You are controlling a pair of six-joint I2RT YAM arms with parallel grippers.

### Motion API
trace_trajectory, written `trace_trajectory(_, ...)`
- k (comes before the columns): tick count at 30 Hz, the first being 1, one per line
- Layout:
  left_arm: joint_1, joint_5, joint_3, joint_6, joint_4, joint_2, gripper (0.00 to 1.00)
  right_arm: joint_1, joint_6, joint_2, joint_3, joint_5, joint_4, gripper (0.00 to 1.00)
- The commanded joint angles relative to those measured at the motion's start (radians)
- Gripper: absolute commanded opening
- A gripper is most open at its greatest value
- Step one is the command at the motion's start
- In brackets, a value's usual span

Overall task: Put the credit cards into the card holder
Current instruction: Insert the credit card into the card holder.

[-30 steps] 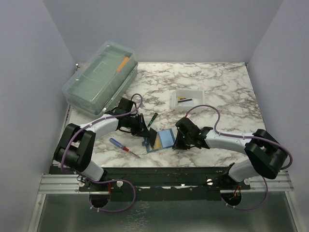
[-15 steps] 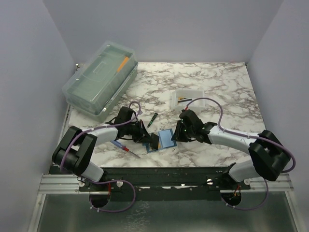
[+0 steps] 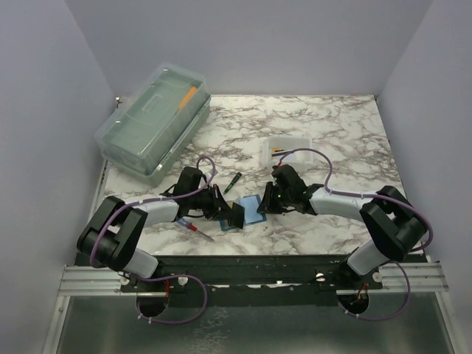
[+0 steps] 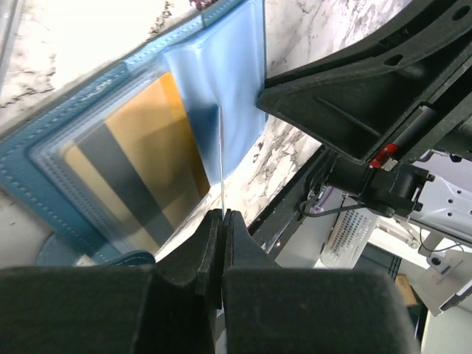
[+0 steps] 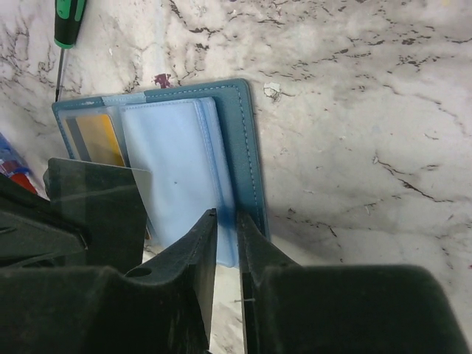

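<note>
Table (image 3: pixel 346 125): white marble pattern with grey veins, flat and hard; you work at its near middle.
Clear box (image 3: pixel 151 118): big lidded translucent plastic box at the far left, well apart from the work.
Card holder (image 3: pixel 249 210): teal-blue stitched wallet lying open between your two arms, with soft pale-blue inner leaves and clear plastic sleeves.
White tray (image 3: pixel 289 150): small translucent tray behind the right arm; it holds cards (image 3: pixel 283 153), yellow with a dark stripe, still to be loaded.
Card in holder (image 4: pixel 136 166): flat orange-gold card with dark stripes, already seated behind a clear sleeve on the holder's left side.
Left gripper (image 4: pixel 221 221): fingers pinched shut on a thin clear sleeve leaf, held up on edge so the pocket gapes.
Right gripper (image 5: pixel 227 225): fingers only slightly parted, empty as far as you can see, tips at the right edge of the pale-blue leaf.
Step in hand: judged as opening a pocket, one card in.
Next move: likely fetch a card from the tray and slide it edge-first into the held-open sleeve; keep it square, since thin plastic snags.
</note>
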Motion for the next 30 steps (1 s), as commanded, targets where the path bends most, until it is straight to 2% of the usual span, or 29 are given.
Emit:
trace_trajectory(1, -0.021, 0.011, -0.012, 0.000, 0.074, -0.007, 0.00, -0.004, -0.018, 0.026, -0.020, -0.026, 0.039, 0.20)
trace_trajectory(7, -0.026, 0.001, -0.025, -0.011, 0.105, 0.006, 0.00, -0.006, -0.020, 0.025, -0.020, -0.031, 0.039, 0.18)
trace_trajectory(15, -0.030, -0.090, -0.065, -0.067, 0.227, 0.009, 0.00, -0.007, 0.001, 0.036, -0.041, -0.061, 0.083, 0.16)
trace_trajectory(30, -0.029, -0.224, -0.103, -0.122, 0.294, -0.015, 0.00, -0.007, 0.004, 0.040, -0.062, -0.078, 0.094, 0.12)
